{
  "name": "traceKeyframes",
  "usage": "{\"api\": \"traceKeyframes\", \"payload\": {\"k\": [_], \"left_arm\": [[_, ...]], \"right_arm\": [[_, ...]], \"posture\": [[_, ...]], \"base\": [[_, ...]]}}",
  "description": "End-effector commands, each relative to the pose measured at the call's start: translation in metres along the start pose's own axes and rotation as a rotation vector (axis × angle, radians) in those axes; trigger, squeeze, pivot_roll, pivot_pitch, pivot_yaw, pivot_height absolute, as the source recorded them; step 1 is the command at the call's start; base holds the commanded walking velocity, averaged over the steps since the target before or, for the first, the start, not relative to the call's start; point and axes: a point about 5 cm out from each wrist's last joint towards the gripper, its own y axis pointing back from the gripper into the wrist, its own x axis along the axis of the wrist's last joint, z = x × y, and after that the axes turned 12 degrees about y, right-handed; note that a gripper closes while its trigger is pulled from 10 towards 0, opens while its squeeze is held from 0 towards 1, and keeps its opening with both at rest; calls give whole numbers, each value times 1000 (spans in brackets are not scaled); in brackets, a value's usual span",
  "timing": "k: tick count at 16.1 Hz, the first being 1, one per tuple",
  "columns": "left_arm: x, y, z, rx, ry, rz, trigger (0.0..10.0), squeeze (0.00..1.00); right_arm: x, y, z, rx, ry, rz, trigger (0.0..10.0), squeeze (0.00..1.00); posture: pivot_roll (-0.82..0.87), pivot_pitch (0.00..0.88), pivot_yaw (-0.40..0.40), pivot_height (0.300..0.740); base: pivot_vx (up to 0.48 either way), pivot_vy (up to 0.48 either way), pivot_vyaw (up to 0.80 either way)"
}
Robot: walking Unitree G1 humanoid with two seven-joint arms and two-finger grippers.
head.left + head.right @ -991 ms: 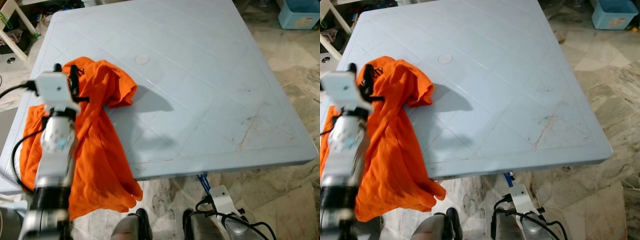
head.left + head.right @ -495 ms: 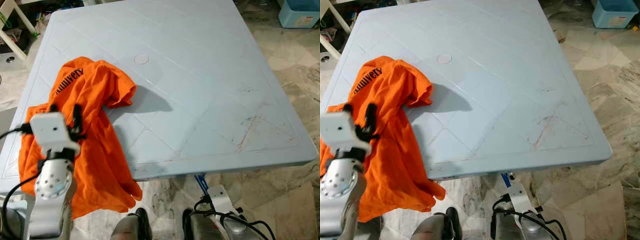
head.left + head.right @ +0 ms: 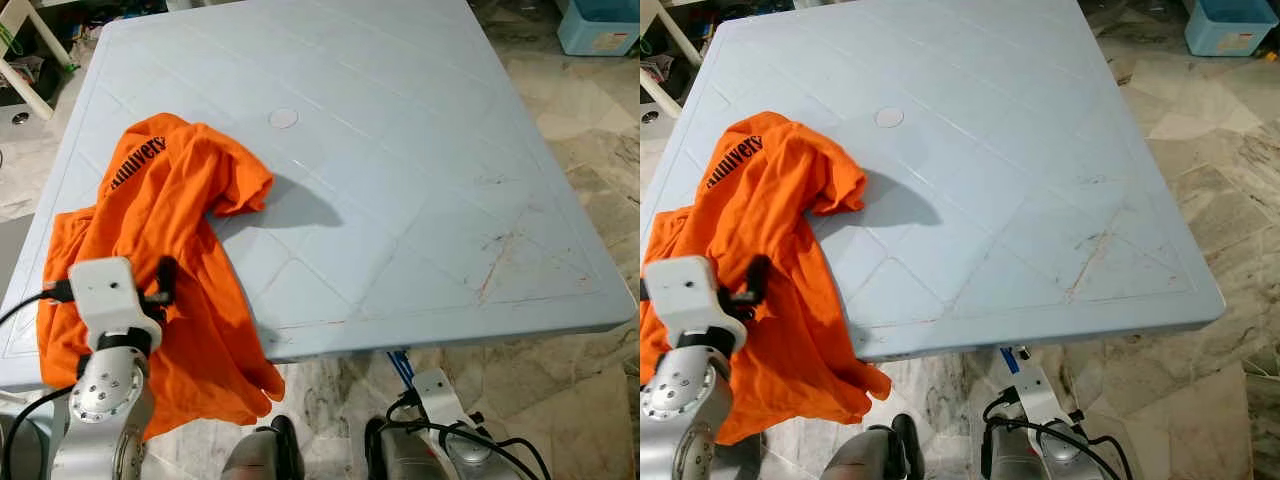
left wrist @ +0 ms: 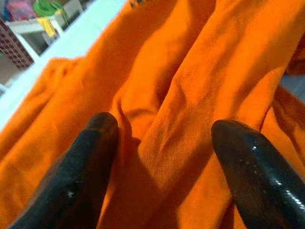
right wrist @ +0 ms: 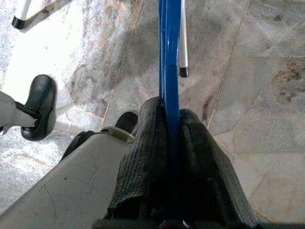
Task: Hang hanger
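The blue hanger point(image 5: 169, 52) is seen clamped between the two black fingers point(image 5: 143, 162) of the right gripper point(image 5: 170, 112), the jaws closed tight on its narrow blue bar; the bar runs straight out from the fingertips over the marble floor point(image 5: 248, 62), and a short blue piece of it point(image 3: 405, 366) is visible just under the near edge of the tabletop point(image 3: 420, 170), above the right arm's white wrist housing point(image 3: 437, 393); the rest of its shape cannot be made out. A white tube with a dark tip point(image 5: 183, 47) lies close beside the bar in the right wrist view — what it belongs to cannot be told.

The orange shirt point(image 3: 170, 250) is shown crumpled on the robot's left part of the pale blue tabletop, dark lettering point(image 3: 137, 162) on its upper fold; its lower part hangs over the near edge toward the floor. The left gripper point(image 4: 164, 143) is held just above the shirt's folds with the jaws spread apart — nothing is gripped; orange cloth is seen between and beyond its fingers point(image 4: 95, 162); the silver left arm point(image 3: 105, 400) rises in front of the draped cloth.

A small round cap point(image 3: 284, 118) is set in the tabletop beyond the shirt; a light blue bin point(image 3: 600, 25) stands on the floor at the far right, well apart from the tabletop.
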Motion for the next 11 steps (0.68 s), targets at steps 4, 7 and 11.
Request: {"api": "traceKeyframes", "payload": {"k": [4, 7, 11], "left_arm": [[-13, 3, -3, 0, 32, -103, 0, 0], [-16, 3, -1, -6, 44, -126, 0, 0], [-18, 2, 2, -21, 53, -136, 0, 0]], "right_arm": [[-8, 2, -8, 23, -5, -30, 10000, 0], [-7, 2, -7, 19, -5, -28, 10000, 0], [-8, 2, -6, 20, -4, -31, 10000, 0]], "posture": [[-68, 252, 76, 740], [-72, 250, 75, 740], [-75, 248, 71, 740]], "base": [[0, 0, 0], [0, 0, 0], [0, 0, 0]]}}
